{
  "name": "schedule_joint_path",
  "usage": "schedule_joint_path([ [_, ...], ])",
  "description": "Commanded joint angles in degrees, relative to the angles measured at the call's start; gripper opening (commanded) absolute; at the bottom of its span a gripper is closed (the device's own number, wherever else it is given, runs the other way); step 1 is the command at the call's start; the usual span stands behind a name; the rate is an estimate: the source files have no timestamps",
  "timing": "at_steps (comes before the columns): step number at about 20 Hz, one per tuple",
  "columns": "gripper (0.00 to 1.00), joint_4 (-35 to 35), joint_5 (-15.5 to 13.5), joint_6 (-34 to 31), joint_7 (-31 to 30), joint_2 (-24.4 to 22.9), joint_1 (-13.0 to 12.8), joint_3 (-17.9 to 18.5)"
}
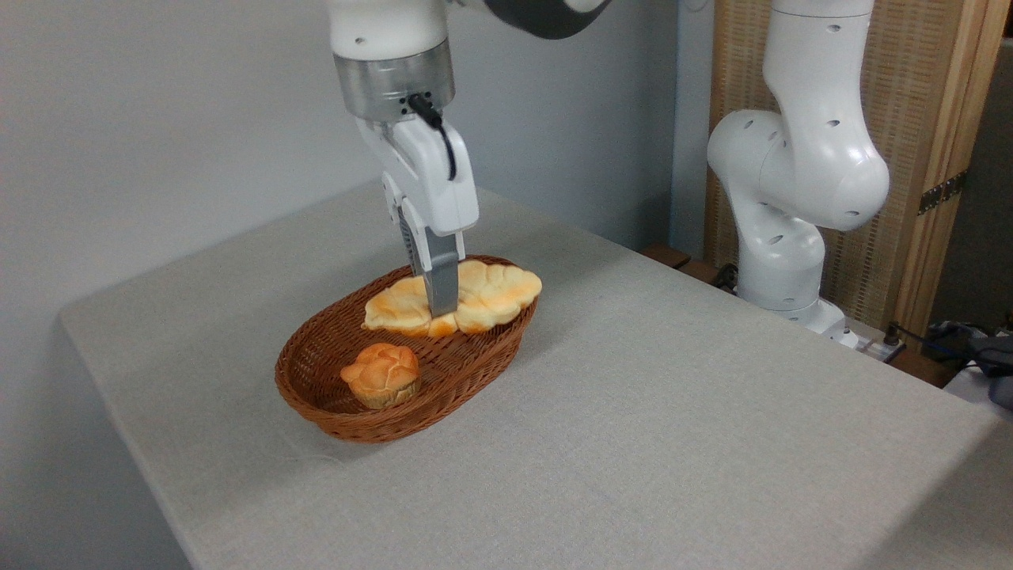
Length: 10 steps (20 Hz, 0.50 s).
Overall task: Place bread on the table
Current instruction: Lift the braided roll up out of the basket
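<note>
Tabletop (673,443): grey cloth cover, fills the lower and middle frame, rounded corner at left.

Arm: white Franka; base column (791,182) stands at upper right off the tabletop's far edge, in front of a wooden slatted screen (934,119). Wrist section comes down from the top centre of the frame, with a black cable on its front.

Wicker basket (332,412): brown, oval, sits on the tabletop at centre left of the frame.

Bread (491,293): long braided loaf, pale gold with toasted orange patches. It is at the far end of the basket, its right tip over the basket's rim, its left tip over the inside of the basket. Whether its underside touches the basket cannot be told.

Hand (443,305): points downward at the loaf's middle. One grey finger (442,281) shows across the near side of the loaf; the other is hidden behind. Closed on the bread, as far as the view shows.

Round bun (381,374): small, orange, rests in the near end of the basket, apart from the loaf.
</note>
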Motion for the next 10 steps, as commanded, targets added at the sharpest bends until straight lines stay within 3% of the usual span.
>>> schedule_joint_path([
  [1,0.73,2.0,-4.3,-3.1,0.2,0.3,-0.6,2.2],
  [7,0.98,2.7,-4.4,-3.2,0.4,0.3,-0.5,3.8],
  [10,1.00,2.8,-4.4,-3.2,0.3,0.3,-0.5,3.9],
])
